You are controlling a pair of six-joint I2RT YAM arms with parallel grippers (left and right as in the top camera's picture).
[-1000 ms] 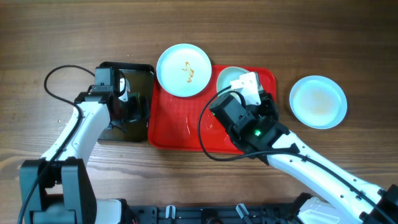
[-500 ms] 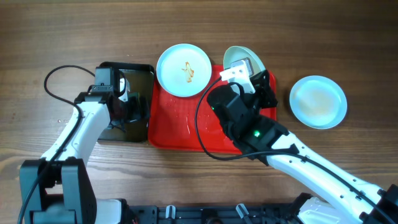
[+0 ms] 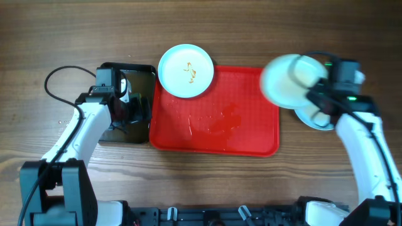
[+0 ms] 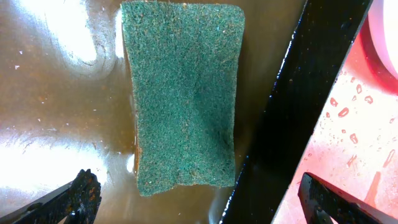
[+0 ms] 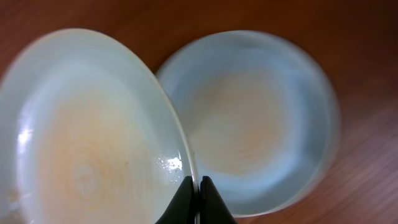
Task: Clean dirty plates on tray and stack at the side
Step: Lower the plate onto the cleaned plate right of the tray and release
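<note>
My right gripper (image 5: 199,186) is shut on the rim of a pale plate (image 5: 87,137) and holds it tilted in the air at the tray's right edge (image 3: 286,78). Another plate (image 5: 261,130) lies flat on the table beneath it, mostly hidden in the overhead view (image 3: 317,119). A third plate (image 3: 185,70) with a brown sauce squiggle sits on the far left corner of the wet red tray (image 3: 213,135). My left gripper (image 4: 199,202) is open over the black tray (image 3: 125,135), just short of a green sponge (image 4: 183,93).
The black tray (image 4: 298,106) holds brown liquid and stands against the red tray's left side. The left arm's cable (image 3: 56,78) loops over the table at far left. Water drops lie on the red tray.
My right arm swung from over the tray's right half to the table's right side, carrying the plate over the plate lying there. The left arm has not moved.
</note>
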